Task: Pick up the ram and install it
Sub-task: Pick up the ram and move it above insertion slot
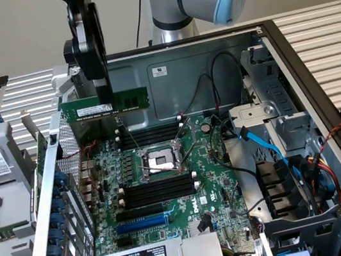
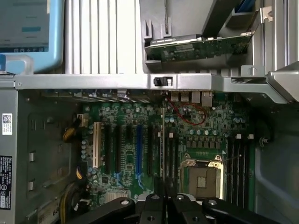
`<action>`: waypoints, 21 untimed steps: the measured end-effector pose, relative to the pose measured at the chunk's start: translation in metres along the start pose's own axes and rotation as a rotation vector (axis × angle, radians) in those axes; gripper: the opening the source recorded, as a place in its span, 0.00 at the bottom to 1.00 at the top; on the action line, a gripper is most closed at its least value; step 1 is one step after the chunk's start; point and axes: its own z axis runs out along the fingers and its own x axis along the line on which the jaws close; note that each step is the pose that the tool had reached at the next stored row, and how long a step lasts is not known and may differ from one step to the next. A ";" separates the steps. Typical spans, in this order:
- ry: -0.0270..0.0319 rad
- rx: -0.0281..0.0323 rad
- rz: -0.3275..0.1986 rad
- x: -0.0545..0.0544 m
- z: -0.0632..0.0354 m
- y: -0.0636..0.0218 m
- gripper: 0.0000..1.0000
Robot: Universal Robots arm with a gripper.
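My gripper (image 1: pixel 106 99) is clamped shut on the ram (image 1: pixel 128 100), pinching the green stick by its upper edge, a little off its middle. The stick hangs level and on edge, its labelled face toward the exterior camera, raised above the motherboard (image 1: pixel 211 180) and seated in no slot.

From the CPU socket (image 1: pixel 161 160), the ram sits up and toward the exterior view's left, high over the near bank of black memory slots (image 1: pixel 149 133). That bank of black memory slots (image 1: pixel 158 191) lies on the socket's near side, and the blue slot (image 1: pixel 143 223) lies beyond that bank again, nearer the camera. A blue cable (image 1: pixel 270 144) runs through the drive bay to the exterior view's right of the socket.

From the wrist camera, my gripper (image 2: pixel 163 205) points down at the board and the ram (image 2: pixel 162 140) shows edge-on as a thin line, running beside the CPU socket (image 2: pixel 202 179), between it and the blue slot (image 2: pixel 138 149). The open computer case (image 1: pixel 212 63) walls in the board on all sides of the socket.
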 end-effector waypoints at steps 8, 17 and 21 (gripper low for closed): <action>-0.0105 -0.0007 0.000 -0.010 -0.0009 -0.0159 0.12; -0.0228 0.0127 0.000 -0.014 -0.0007 -0.0230 0.12; -0.0230 0.0130 -0.002 -0.014 -0.0007 -0.0231 0.12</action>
